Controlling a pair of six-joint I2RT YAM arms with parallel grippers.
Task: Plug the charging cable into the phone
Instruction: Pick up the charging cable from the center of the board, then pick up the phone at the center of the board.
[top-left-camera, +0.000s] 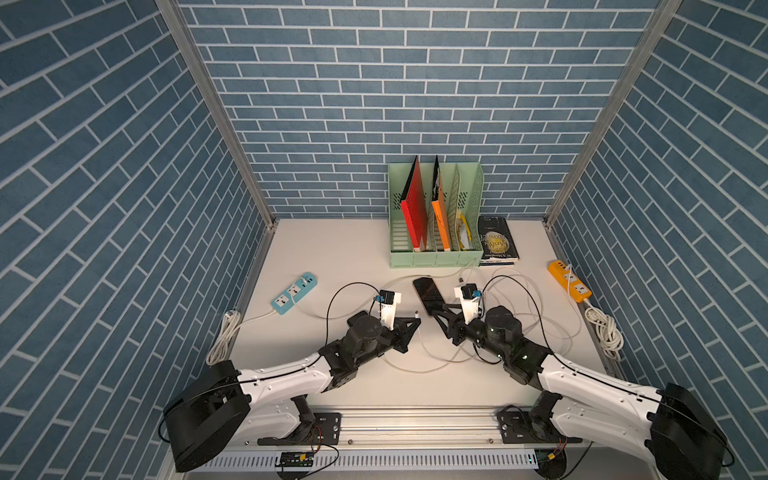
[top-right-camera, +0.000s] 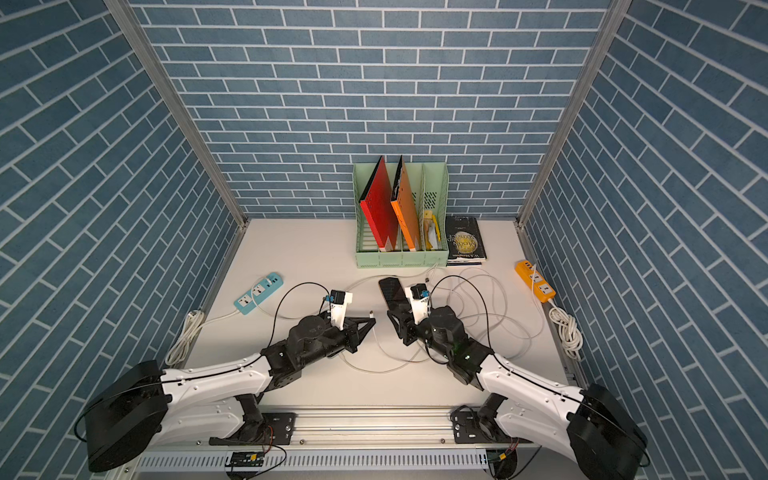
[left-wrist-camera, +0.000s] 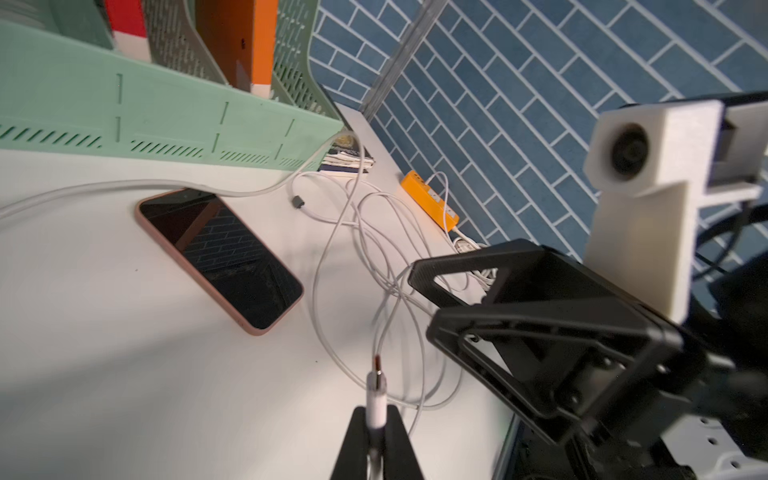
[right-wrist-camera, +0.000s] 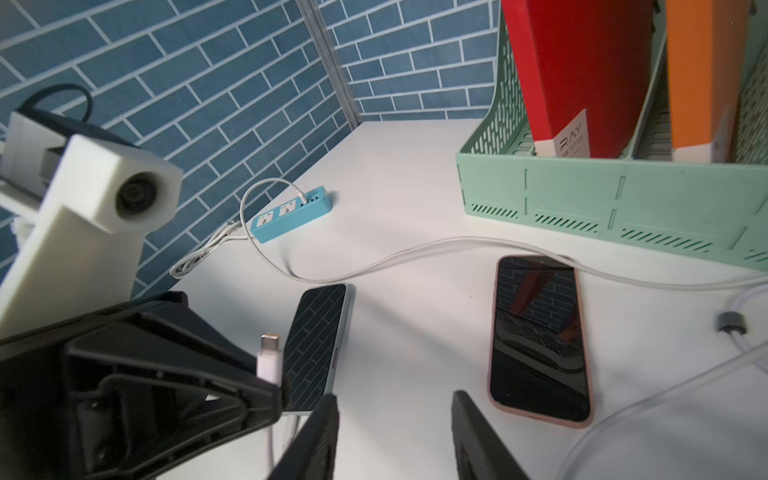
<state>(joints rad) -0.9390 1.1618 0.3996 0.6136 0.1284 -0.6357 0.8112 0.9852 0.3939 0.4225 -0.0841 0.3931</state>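
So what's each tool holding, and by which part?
Left tool pinches the cable by its white plug housing, metal tip sticking out. Right tool stands open, holding nothing.

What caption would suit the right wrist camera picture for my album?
Left tool pinches a white cable plug; right tool open near the pink phone.

Phone (top-left-camera: 428, 296) before file rack (top-left-camera: 436, 259); book (top-left-camera: 498, 241) right of rack; both on table (top-left-camera: 332, 249).

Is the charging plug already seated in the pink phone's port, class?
No, the plug sits pinched in the left gripper, well apart from the pink phone.
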